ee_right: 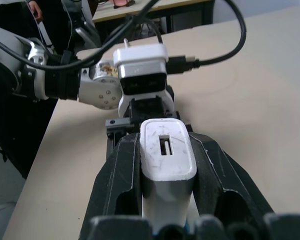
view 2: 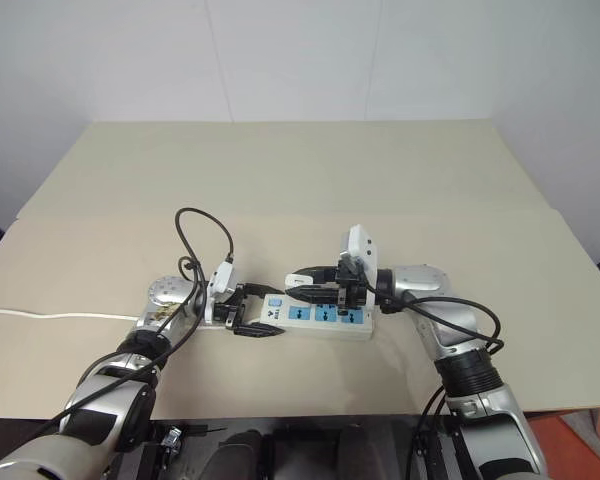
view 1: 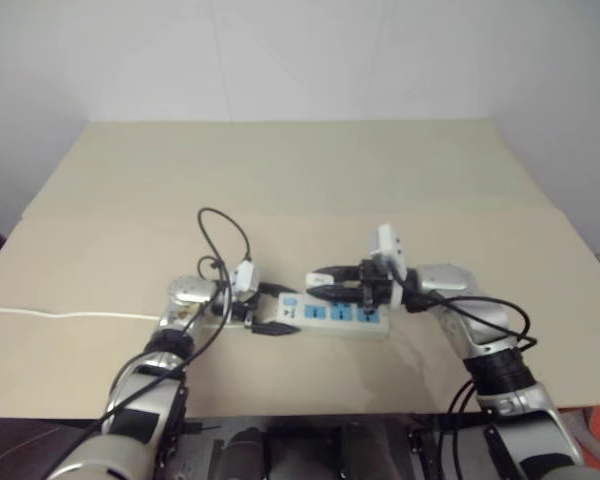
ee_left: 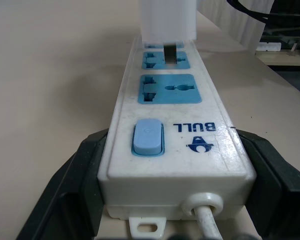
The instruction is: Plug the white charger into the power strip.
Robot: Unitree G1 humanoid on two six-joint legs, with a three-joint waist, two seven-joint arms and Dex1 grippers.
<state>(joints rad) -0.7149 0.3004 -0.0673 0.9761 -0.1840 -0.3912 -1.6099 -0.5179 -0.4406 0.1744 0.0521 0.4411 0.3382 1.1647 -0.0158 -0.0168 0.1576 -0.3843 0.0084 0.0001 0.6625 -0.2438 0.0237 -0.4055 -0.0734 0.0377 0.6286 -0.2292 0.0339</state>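
Observation:
The power strip (view 1: 337, 316) lies on the table, a white bar with blue socket panels (ee_left: 169, 89) and a blue switch (ee_left: 148, 137). My left gripper (view 2: 254, 322) is shut on its switch end, one black finger (ee_left: 72, 180) along each long side. The white charger (ee_right: 166, 154) is a small white block with my right gripper (view 1: 325, 283) shut on it. It hangs just over the strip's socket nearest the switch. In the left wrist view the charger (ee_left: 168, 20) has a dark prong reaching down to the strip; I cannot tell whether the prong is in the slot.
The strip's thin white cord (view 1: 60, 315) runs off to the table's left edge. Black cables (view 1: 225, 235) loop above my left wrist. The beige table (view 1: 300, 180) stretches back to a white wall, and its front edge lies close under both arms.

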